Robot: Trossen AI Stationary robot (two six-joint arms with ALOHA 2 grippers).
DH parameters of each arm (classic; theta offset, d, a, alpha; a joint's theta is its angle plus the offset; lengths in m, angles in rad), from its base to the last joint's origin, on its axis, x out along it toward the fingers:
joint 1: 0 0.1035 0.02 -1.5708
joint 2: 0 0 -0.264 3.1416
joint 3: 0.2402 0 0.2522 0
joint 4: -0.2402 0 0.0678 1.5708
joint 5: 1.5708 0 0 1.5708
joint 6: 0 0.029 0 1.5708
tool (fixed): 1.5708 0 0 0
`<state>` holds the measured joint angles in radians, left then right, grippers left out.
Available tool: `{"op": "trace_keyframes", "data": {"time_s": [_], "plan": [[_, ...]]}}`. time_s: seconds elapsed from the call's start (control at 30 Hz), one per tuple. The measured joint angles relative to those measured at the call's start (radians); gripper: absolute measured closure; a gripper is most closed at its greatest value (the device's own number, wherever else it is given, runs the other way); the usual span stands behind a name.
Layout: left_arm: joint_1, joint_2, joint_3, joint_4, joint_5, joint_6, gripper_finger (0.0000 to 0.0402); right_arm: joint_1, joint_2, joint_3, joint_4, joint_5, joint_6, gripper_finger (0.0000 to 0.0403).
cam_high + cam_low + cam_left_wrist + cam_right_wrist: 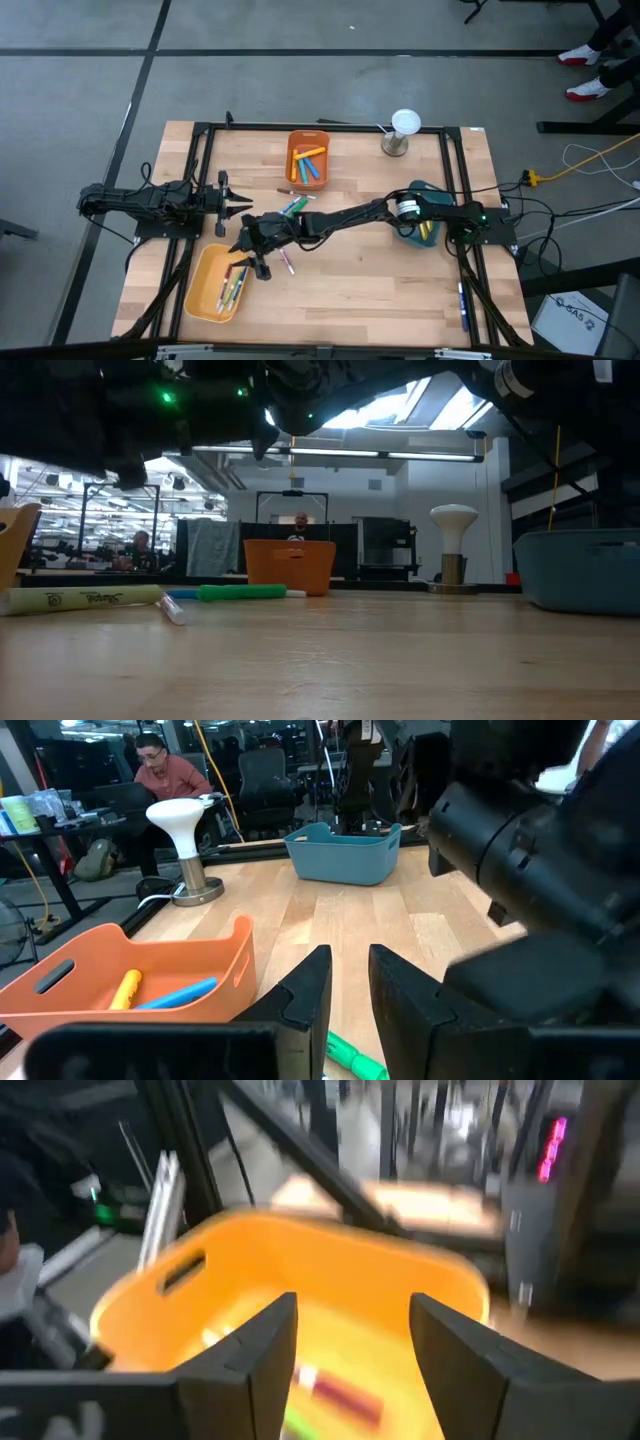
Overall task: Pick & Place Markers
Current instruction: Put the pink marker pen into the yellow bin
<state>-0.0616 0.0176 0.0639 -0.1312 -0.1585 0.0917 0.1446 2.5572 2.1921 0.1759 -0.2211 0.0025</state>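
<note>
A yellow bin (212,292) stands at the table's near left with several markers (232,288) lying in it. My right gripper (250,262) hangs open over its far right corner. In the right wrist view its fingers (350,1310) stand apart above the bin's inside (300,1230), where a red marker (345,1398) lies blurred below them, touched by neither finger. Loose markers lie on the wood: a green and blue pair (293,207) and a pink one (286,262). My left gripper (245,207) waits level at the left, open by a narrow gap (348,960), holding nothing.
An orange bin (308,160) with several markers stands at the far middle. A teal bin (420,190) sits under my right arm at the right. A white mushroom-shaped stand (403,130) is at the far right. A green marker (240,592) lies in front of the left gripper.
</note>
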Motion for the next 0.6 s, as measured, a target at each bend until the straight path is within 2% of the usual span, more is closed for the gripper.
{"op": "trace_keyframes", "data": {"time_s": [0.23,0.4,0.6], "plan": [[0.000,0.000,0.000,0.000,0.000,0.000,0.0338,-0.002,-0.009,0.165,-0.437,0.000,0.088,0.0207],[0.000,0.000,0.000,0.000,-0.001,0.000,0.0337,0.011,-0.034,0.162,-0.529,-0.022,0.125,0.0207],[0.000,0.000,0.000,0.000,0.000,0.000,0.0337,0.044,-0.069,0.164,-0.618,-0.172,0.215,0.0207]]}}
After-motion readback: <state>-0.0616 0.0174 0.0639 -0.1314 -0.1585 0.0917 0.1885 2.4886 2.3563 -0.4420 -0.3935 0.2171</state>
